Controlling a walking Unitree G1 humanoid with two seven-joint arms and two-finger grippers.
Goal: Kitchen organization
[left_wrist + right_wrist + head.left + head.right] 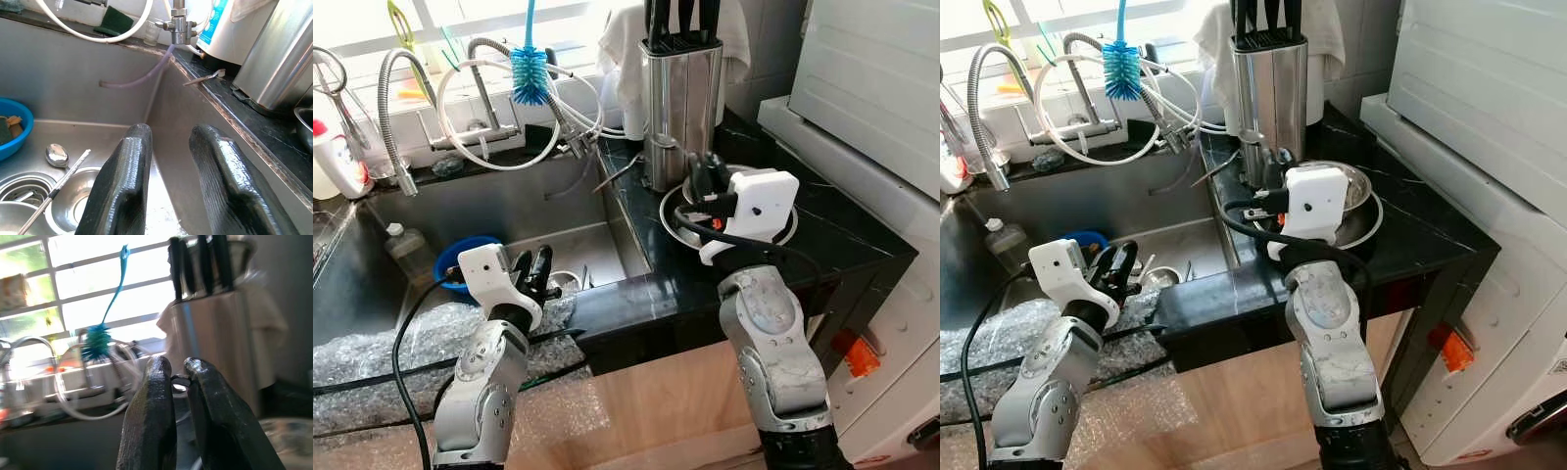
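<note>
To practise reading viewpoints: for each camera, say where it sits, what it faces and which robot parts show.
Head stereo pair: looks down at sink and counter; both arms show.
Left wrist: looks along the open left gripper into the sink basin.
Right wrist: looks along the right gripper toward the knife block.
Shared: knife block, blue brush.

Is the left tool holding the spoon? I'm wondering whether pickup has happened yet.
No, the spoon lies on the sink floor, apart from the empty, open left tool.

Black counter (862,235), steel sink (509,211), bright window (88,279).
</note>
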